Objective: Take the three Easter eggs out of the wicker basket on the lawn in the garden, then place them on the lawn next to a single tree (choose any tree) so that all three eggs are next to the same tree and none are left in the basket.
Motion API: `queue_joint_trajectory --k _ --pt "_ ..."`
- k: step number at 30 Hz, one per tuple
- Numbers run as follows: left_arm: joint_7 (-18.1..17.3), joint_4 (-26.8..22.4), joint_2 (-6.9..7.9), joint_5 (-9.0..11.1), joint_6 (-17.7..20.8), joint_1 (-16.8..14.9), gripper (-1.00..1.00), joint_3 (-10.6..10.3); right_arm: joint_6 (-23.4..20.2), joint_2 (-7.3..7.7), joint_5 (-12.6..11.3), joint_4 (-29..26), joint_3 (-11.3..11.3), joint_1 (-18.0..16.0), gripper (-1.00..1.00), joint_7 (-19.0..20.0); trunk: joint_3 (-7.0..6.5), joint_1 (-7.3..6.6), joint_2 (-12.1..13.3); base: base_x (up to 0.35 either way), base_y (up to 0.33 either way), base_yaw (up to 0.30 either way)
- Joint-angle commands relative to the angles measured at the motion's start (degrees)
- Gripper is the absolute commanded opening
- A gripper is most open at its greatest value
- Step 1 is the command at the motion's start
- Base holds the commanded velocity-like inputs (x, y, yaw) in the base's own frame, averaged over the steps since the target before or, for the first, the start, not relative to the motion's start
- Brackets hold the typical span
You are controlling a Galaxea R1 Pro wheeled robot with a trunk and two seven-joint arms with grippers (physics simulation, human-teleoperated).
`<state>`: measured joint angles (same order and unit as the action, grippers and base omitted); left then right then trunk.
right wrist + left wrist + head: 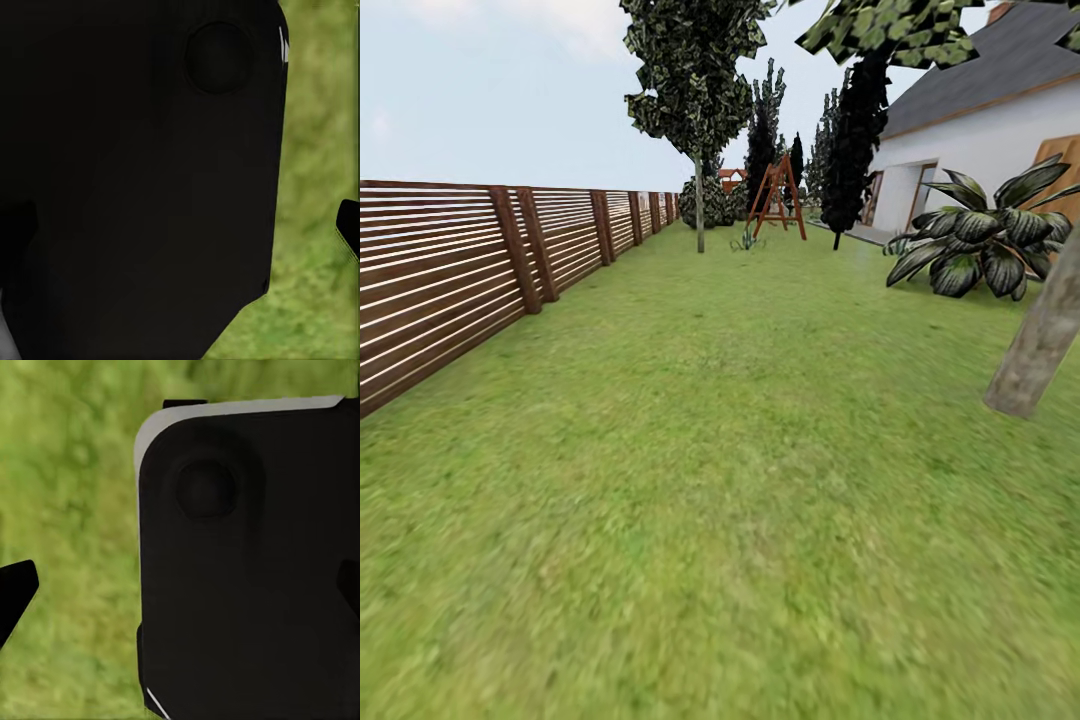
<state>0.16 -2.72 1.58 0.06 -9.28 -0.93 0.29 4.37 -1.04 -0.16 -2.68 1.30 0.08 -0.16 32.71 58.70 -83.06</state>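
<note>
The lawn [700,480] stretches ahead as wide green grass in the garden. A tree [1038,345] with a thick mottled grey-brown trunk leans at the right edge of the head view. The Easter eggs and the wicker basket are out of view. In the left wrist view my left gripper [180,592] is open, one dark fingertip [15,594] over grass and a black part of my own body behind the gap. My right gripper [180,229] is also open, one fingertip [349,229] over grass, with nothing between the fingers.
A brown slat fence [450,280] runs along the left. A broad-leaved bush [980,245] and the white house [980,130] stand at the right. Far ahead are a thin-trunked leafy tree [698,110], dark cone-shaped trees [852,130] and a red swing frame [778,195].
</note>
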Motion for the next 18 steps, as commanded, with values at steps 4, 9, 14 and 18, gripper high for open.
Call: queue_joint_trajectory --k 4,9,14,18 --pt "0.0 0.0 0.05 0.1 -1.0 0.0 1.00 0.1 0.2 -0.04 0.0 0.0 0.1 0.0 1.00 0.0 0.04 0.03 0.0 0.331 -0.001 0.000" --pt "0.0 0.0 0.12 0.3 -1.9 0.0 1.00 0.3 0.1 -0.07 0.0 0.0 -0.1 0.0 1.00 0.0 0.04 0.03 0.0 0.331 0.000 0.000" --pt "0.0 0.0 0.18 0.4 -3.7 0.0 1.00 0.3 0.1 -0.17 0.4 0.0 -0.5 0.0 1.00 0.0 0.04 0.03 0.0 0.331 0.000 0.000" --pt "0.0 0.0 0.18 0.4 -4.1 0.0 1.00 0.3 0.1 -0.18 0.4 0.0 -0.3 0.0 1.00 -0.1 0.04 0.03 0.0 0.332 0.000 0.057"
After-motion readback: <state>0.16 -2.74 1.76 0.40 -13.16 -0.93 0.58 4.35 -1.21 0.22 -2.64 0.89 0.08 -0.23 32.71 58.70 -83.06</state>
